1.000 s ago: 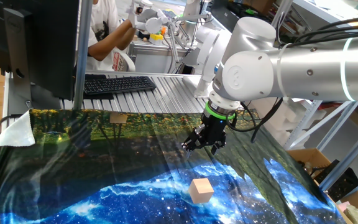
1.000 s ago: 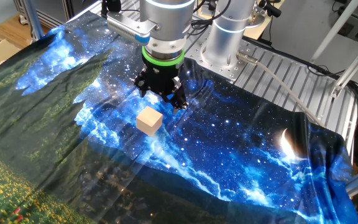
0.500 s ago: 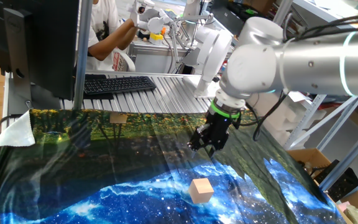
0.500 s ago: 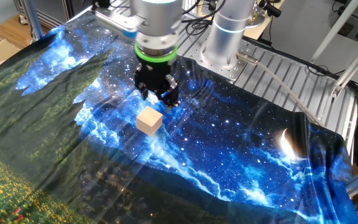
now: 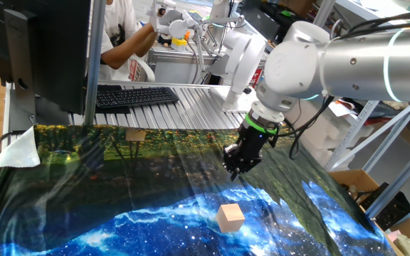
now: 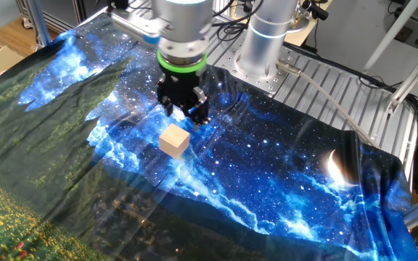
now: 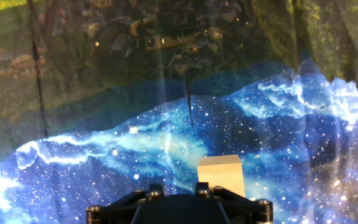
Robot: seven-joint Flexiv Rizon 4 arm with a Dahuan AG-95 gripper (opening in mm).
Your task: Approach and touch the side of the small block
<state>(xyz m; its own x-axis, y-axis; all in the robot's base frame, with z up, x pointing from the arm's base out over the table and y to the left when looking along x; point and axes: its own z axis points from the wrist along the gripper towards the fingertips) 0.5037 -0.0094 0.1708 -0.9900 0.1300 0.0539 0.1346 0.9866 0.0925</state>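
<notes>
Galaxy-print cloth [image 6: 281, 174] | small block [image 6: 174, 141]: plain tan cube, upright

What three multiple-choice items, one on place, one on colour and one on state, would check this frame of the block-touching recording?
1. Where does the small block rest?
A. on the blue starry part of the printed cloth
B. on the ribbed metal surface
C. on the keyboard

2. What colour is the small block?
A. red
B. light tan
C. black

3. How does the gripper stand to the block?
A. clamped around it
B. resting on top of it
C. well above it, with a gap showing

Answers:
1 A: both fixed views show blue cloth around the block.
2 B: its faces look like plain pale wood.
3 C: in one fixed view the gripper sits clear of the block, and cloth shows between them.
</notes>
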